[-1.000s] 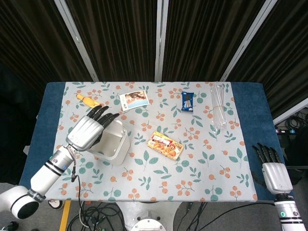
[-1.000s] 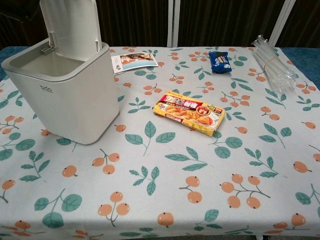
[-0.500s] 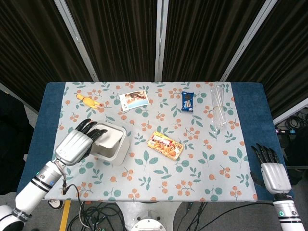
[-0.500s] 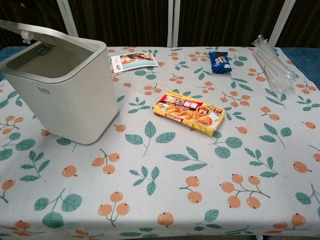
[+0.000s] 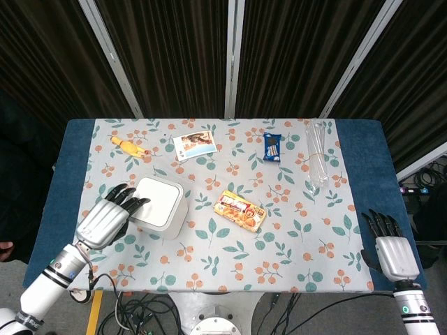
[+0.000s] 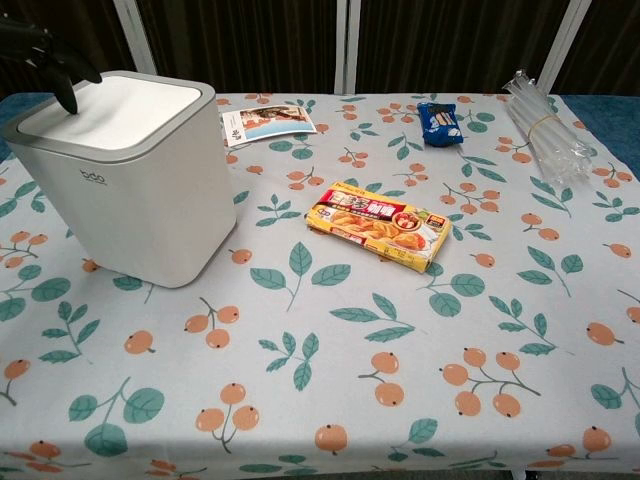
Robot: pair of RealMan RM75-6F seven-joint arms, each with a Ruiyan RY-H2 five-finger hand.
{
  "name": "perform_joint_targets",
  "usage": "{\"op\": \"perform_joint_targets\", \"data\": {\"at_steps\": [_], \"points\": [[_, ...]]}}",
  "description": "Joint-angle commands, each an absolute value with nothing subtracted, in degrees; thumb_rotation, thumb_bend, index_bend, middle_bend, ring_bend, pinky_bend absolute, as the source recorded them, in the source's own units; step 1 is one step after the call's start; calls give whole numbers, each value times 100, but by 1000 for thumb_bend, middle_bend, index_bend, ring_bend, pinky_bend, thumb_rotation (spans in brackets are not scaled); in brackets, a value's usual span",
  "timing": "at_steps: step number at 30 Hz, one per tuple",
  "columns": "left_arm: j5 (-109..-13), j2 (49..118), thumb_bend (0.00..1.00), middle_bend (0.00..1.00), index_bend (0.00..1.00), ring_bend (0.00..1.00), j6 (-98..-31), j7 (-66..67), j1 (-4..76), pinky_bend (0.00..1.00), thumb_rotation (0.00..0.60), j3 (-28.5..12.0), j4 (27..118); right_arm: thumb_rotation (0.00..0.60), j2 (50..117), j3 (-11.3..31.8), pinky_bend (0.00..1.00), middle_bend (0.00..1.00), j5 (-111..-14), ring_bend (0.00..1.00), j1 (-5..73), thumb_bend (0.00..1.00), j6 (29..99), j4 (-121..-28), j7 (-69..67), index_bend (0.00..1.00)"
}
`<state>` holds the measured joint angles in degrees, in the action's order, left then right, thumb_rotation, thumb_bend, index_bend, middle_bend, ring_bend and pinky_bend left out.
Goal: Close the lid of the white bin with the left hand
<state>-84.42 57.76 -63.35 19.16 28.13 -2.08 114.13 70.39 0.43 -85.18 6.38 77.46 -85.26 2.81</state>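
The white bin (image 5: 161,207) (image 6: 128,180) stands on the left part of the table with its lid (image 6: 115,102) lying flat and shut on top. My left hand (image 5: 106,218) is just left of the bin, fingers spread, dark fingertips (image 6: 60,75) at the lid's left edge. I cannot tell whether they touch it. My right hand (image 5: 391,249) hangs open off the table's right front corner, holding nothing.
A yellow snack box (image 5: 240,210) lies right of the bin. A photo card (image 5: 193,146), a blue packet (image 5: 272,147), a clear plastic bundle (image 5: 318,159) and a small orange toy (image 5: 128,145) lie along the back of the floral tablecloth (image 5: 293,237).
The lid swung down from upright to flat on the bin. My left hand drew back to the left and toward me.
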Motion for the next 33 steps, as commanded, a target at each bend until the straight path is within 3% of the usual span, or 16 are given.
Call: {"op": "perform_joint_targets", "data": {"at_steps": [1, 11, 22, 25, 30, 33], "points": [[-8463, 5827, 940, 304, 187, 117, -6347, 1874, 2791, 102, 600, -183, 11364, 600, 7048, 38, 0, 0, -8520, 0, 642, 261, 7738, -8522, 284, 0], [-8579, 5977, 939, 303, 186, 116, -6538, 1802, 2724, 102, 600, -205, 11224, 600, 7047, 43, 0, 0, -8512, 0, 637, 261, 7752, -8503, 254, 0], [-9291, 6220, 818, 262, 169, 116, -8685, 1115, 1786, 105, 600, -365, 10458, 600, 7025, 60, 0, 0, -8511, 0, 619, 261, 7800, -8483, 174, 0], [-9260, 6497, 656, 216, 152, 116, -9148, 756, 1362, 107, 600, -180, 9965, 600, 7021, 61, 0, 0, -8514, 0, 616, 261, 7806, -8492, 159, 0], [-8975, 6957, 146, 136, 102, 64, -9350, 270, 789, 107, 600, 167, 9059, 600, 7012, 85, 0, 0, -8526, 0, 631, 261, 7824, -8531, 155, 0], [-8972, 7176, 25, 123, 89, 28, -9362, 132, 623, 106, 600, 281, 8539, 600, 7010, 76, 0, 0, -8539, 0, 631, 261, 7828, -8568, 173, 0]]}}
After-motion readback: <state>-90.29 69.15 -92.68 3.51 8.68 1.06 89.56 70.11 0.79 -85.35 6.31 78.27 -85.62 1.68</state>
